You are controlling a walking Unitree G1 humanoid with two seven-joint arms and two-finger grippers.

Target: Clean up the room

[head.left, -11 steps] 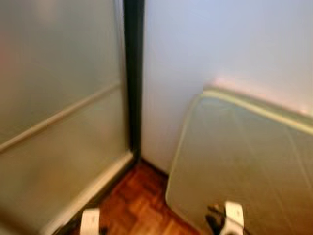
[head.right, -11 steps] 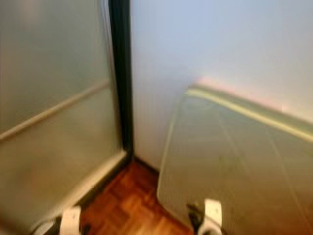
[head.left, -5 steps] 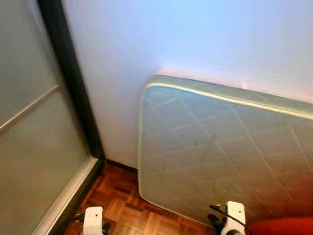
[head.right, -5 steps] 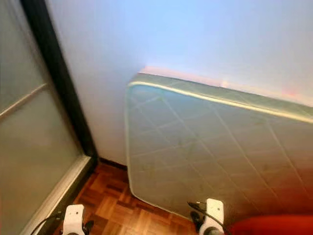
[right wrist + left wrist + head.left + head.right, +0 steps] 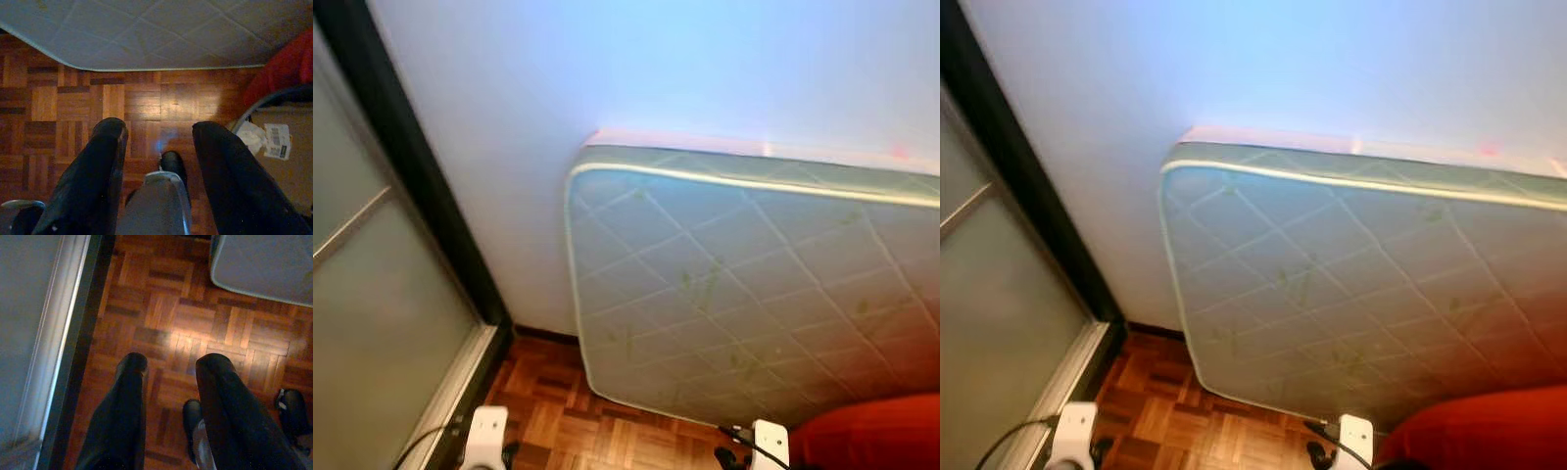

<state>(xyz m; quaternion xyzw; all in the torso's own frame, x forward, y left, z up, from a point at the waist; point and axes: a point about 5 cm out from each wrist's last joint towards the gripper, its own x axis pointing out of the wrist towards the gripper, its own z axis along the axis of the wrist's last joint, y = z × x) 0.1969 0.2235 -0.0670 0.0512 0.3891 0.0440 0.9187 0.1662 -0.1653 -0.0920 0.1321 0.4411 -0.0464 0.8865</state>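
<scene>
You are looking down into a corner of the room. A pale green quilted mattress (image 5: pixel 744 294) stands on its long edge, leaning against the white wall (image 5: pixel 656 69), its lower rounded corner resting on the wooden parquet floor (image 5: pixel 568 421). To your left a frosted glass sliding door (image 5: pixel 372 313) in a dark frame (image 5: pixel 421 186) meets the wall. A red fabric item (image 5: pixel 871 436) lies low on your right, just beside the mattress.

Your left gripper (image 5: pixel 168 364) hangs low above the parquet with its two black fingers spread apart and nothing between them; the door's pale bottom rail (image 5: pixel 46 347) runs alongside it. Your right gripper (image 5: pixel 159 129) also hangs over the floor, fingers parted and empty, with the mattress edge ahead of it. Near that gripper you can see a cardboard box (image 5: pixel 283 152) with a barcode label (image 5: pixel 274 141) and a crumpled white paper (image 5: pixel 252 137), the red fabric beyond them.
</scene>
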